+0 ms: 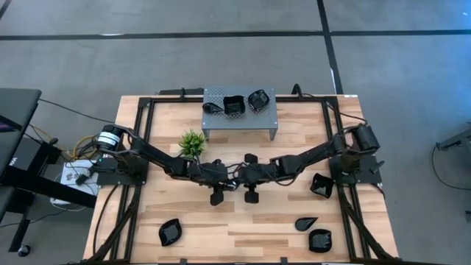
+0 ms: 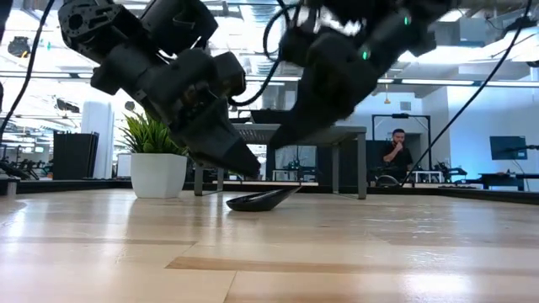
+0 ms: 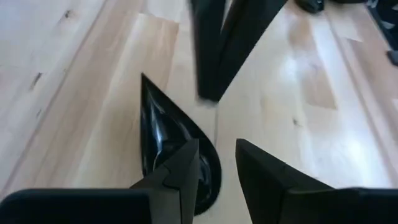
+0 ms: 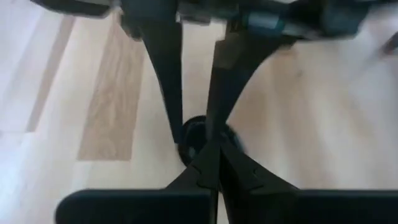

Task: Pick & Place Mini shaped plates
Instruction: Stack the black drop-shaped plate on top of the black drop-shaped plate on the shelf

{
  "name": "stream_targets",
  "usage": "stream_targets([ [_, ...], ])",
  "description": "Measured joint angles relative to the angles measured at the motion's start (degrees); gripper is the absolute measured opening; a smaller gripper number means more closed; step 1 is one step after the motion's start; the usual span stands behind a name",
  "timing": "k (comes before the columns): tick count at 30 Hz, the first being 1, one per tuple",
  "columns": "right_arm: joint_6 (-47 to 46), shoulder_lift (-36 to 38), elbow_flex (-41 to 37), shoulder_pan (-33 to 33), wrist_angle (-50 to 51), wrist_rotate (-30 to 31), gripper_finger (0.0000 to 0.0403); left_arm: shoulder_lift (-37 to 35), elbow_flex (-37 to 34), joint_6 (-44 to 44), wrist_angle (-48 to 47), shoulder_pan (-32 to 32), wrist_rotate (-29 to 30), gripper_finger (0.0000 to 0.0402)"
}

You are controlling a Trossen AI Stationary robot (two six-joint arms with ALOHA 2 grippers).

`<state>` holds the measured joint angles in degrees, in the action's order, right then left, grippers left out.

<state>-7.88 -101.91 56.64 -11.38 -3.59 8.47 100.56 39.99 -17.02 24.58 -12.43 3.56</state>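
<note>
A glossy black teardrop plate (image 3: 163, 134) lies on the wood table's middle, its pointed end (image 2: 290, 190) raised a little. My left gripper (image 3: 216, 143) is open and hangs just above the plate's round end, one finger (image 3: 180, 168) over the bowl and the other (image 3: 267, 180) outside the rim. My right gripper (image 4: 211, 150) is shut, pointing down beside the left one (image 1: 251, 196) and higher above the plate (image 2: 274, 143). In the high view both grippers hide this plate.
The grey perforated stand (image 1: 239, 125) at the far side carries three black plates (image 1: 233, 107). A green plant (image 1: 193, 142) stands left of it. More plates lie near left (image 1: 169, 232) and right (image 1: 321, 184), (image 1: 306, 222), (image 1: 320, 239). A person (image 2: 396, 151) sits beyond the table.
</note>
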Motion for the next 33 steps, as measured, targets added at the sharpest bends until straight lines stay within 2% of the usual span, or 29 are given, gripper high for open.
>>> stream_targets([
  [5, 5.3, 8.9, 1.9, 1.8, 11.1, 2.1, 0.0, 1.9, 0.0, -0.1, 4.2, 0.1, 1.5, 0.0108],
  [8, 6.1, 14.8, 1.9, 2.7, 16.0, 7.4, 0.0, 3.8, 0.1, -1.9, 6.2, -0.4, 1.3, 0.0108],
  [11, 6.9, 20.2, 1.4, 3.3, 17.9, 13.5, 0.0, 6.5, 0.7, -3.2, 6.4, -0.7, 1.2, 0.0108],
  [14, 6.7, 24.0, -0.1, 4.0, 17.9, 15.5, 0.0, 8.3, 2.0, -3.2, 6.9, -1.2, 1.0, 0.0108],
  [18, 5.5, 25.5, -1.0, 4.1, 18.1, 15.6, 0.0, 9.2, 2.3, -3.3, 6.8, -1.3, 1.3, 0.0108],
  [22, 5.5, 24.7, -1.0, 3.7, 18.0, 15.5, 0.0, 9.2, 2.3, -3.8, 6.5, -1.2, 4.0, 0.0108],
  [29, 5.5, 23.9, -1.1, 3.4, 17.9, 15.4, 0.0, 9.0, 2.4, -4.5, 4.9, -1.5, 4.4, 0.0107],
  [33, 5.4, 23.8, -1.0, 3.4, 18.1, 15.4, 0.0, 8.9, 2.4, -4.3, 3.3, -1.7, 4.7, 0.0086],
])
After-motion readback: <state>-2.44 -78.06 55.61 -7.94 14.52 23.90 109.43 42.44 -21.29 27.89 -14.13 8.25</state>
